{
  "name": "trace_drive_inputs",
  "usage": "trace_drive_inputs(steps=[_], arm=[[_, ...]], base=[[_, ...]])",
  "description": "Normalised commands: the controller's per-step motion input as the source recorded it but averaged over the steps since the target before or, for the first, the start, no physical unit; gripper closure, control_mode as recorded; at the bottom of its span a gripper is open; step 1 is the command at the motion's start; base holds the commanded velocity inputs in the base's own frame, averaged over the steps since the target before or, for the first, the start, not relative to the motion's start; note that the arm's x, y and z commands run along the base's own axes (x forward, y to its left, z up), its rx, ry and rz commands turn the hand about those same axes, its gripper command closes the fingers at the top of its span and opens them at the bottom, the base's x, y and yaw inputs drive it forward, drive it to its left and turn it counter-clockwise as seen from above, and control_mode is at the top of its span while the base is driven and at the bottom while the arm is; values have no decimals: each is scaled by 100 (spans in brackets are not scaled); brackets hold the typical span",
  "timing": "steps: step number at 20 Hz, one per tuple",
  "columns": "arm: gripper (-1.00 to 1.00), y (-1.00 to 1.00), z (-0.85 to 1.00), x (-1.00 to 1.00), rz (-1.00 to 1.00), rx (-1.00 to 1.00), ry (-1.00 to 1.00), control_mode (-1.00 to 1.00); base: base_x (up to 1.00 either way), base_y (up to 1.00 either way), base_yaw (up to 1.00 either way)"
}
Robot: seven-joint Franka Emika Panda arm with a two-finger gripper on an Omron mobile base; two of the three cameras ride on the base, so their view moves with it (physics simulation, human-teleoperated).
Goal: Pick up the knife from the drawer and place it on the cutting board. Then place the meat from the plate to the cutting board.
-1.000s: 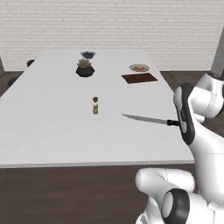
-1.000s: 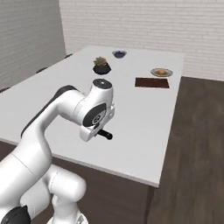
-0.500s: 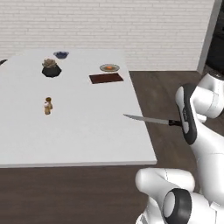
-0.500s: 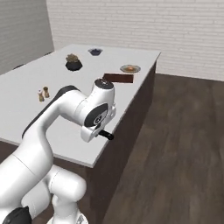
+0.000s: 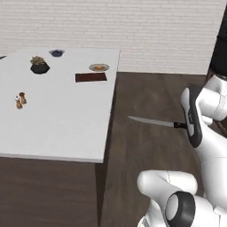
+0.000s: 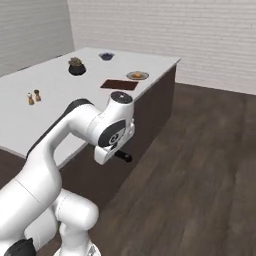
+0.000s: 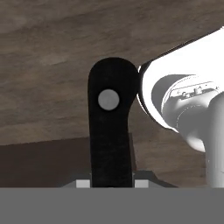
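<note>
- Silver blade and black handle identify the knife [image 5: 153, 121]; it is carried level above the dark wood floor [image 5: 150, 93], clear of the surface, with its point toward the surface edge.
- End effector [image 5: 181, 126]: closed tight on the knife handle. In the hand view the black handle [image 7: 110, 131], with a pale rivet, stands upright between the two tips.
- In the right base view the handle end [image 6: 123, 157] projects from beneath the white hand; the blade cannot be made out there.
- White surface [image 5: 57, 124]: stands to the left in the left base view, with a dark brown side panel.
- Cutting board [image 5: 91, 77]: lies flat near the far right corner of the surface, nothing on it.
- Plate [image 5: 99, 67]: just beyond the board, apart from it, carrying the orange meat [image 5: 99, 67].
- Black pot with a plant [image 5: 39, 66] and small dark blue bowl [image 5: 56, 53]: further left along the far side.
- Two small shakers [image 5: 20, 100]: close together nearer the left edge.
- Drawer: I cannot locate it.
</note>
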Motion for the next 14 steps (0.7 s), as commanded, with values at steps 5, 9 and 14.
trace_drive_inputs(steps=[5, 9, 14], arm=[[100, 0, 0, 0, 0, 0, 0, 100], [100, 0, 0, 0, 0, 0, 0, 100], [100, 0, 0, 0, 0, 0, 0, 100]], base=[[0, -100, 54], [0, -100, 62], [0, -98, 64]])
